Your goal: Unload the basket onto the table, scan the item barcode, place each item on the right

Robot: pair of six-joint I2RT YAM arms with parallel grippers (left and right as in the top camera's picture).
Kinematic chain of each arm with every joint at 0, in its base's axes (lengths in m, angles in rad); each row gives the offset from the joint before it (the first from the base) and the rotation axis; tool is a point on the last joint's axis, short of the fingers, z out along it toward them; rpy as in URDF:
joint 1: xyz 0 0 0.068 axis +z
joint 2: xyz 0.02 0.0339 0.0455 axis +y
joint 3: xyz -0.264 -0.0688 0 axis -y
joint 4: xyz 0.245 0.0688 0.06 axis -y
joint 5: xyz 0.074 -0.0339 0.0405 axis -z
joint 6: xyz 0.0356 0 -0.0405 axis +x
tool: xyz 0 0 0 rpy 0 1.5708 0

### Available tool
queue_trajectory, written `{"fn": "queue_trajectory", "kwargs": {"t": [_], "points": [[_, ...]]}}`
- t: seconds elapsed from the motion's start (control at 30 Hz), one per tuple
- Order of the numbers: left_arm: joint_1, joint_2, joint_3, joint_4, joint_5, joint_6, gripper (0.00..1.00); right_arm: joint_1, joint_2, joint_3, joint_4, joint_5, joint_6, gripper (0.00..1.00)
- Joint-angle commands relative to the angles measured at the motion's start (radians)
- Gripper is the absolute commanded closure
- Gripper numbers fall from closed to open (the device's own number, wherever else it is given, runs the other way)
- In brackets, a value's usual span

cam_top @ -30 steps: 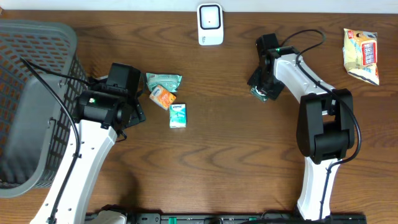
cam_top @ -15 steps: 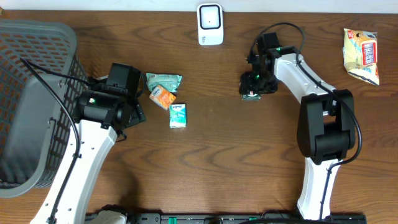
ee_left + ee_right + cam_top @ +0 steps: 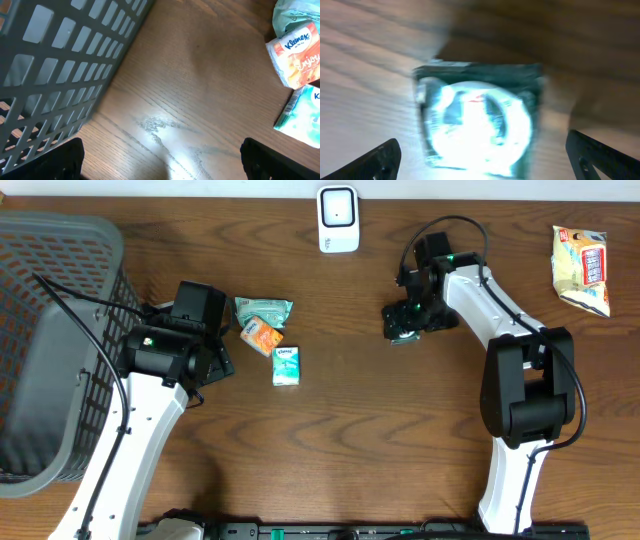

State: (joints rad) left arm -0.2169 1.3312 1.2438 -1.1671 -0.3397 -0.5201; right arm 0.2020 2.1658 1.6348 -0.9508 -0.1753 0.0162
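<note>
One green packet (image 3: 479,125) fills right wrist view; overhead half-hides it.

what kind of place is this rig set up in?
Likely a mock shop checkout bench: white boxy barcode scanner, grey plastic mesh shopping basket, and small Kleenex tissue packs on a brown wooden table.

- A grey mesh basket (image 3: 60,240) stands at the table's (image 3: 350,440) left edge.
- An orange Kleenex pack (image 3: 262,336) lies left of the table's middle. A teal Kleenex pack (image 3: 287,366) is just beside it on the near side, and a crumpled green packet (image 3: 263,309) touches it on the far side.
- A yellow-and-white snack bag (image 3: 581,268) lies in the far right corner.
</note>
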Motion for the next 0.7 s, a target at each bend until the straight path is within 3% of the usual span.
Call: {"fn": "queue_trajectory", "kwargs": {"t": [0.0,0.4,0.67], "points": [[0.005,-0.005,0.003,-0.003,-0.013,-0.006,0.02,0.016,-0.033,-0.004,-0.011,-0.113,0.138,0.01],[0.005,-0.005,0.003,-0.003,-0.013,-0.006,0.02,0.034,-0.033,-0.009,-0.117,0.131,0.435,0.01],[0.005,-0.005,0.003,-0.003,-0.013,-0.006,0.02,0.044,-0.033,-0.009,-0.103,-0.182,0.537,0.01]]}}
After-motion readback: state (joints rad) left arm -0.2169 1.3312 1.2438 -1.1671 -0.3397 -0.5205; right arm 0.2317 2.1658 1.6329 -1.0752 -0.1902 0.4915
